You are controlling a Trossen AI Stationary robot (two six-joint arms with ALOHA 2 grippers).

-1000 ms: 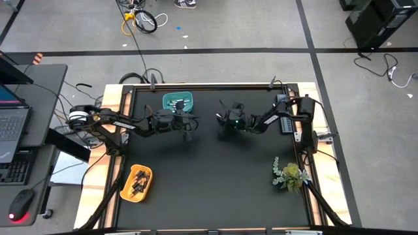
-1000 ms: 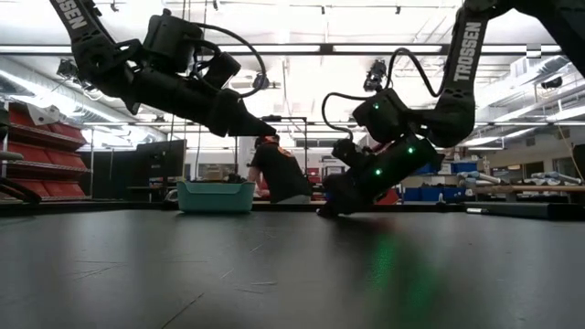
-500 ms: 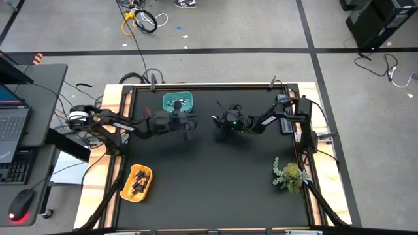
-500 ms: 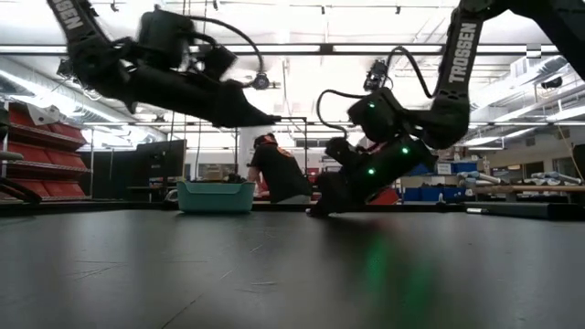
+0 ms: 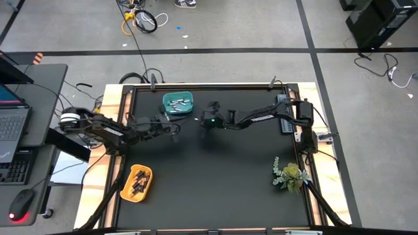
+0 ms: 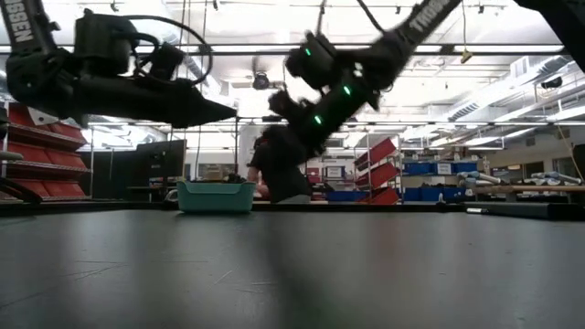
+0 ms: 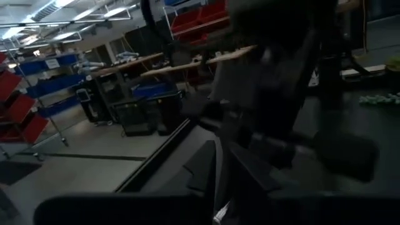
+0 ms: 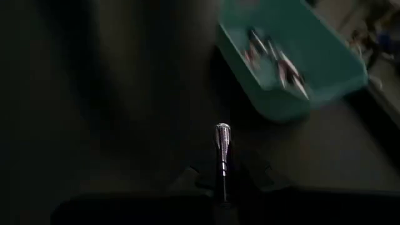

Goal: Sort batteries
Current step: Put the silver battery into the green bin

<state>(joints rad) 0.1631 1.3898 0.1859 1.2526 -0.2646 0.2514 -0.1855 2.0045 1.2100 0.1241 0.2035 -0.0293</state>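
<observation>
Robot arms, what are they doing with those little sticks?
They are sorting batteries into bins. The right claw is pinching one silvery battery and is up in the air next to the teal bin, which already has several batteries in it. The left claw is shut too and hangs above the table just below that bin; whether it holds anything can't be seen. The yellow bin at the table's front left holds darker batteries.

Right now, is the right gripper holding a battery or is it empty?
Holding one. In the right wrist view a slim silvery battery stands clamped between the right gripper's dark fingers, short of the teal bin.
</observation>
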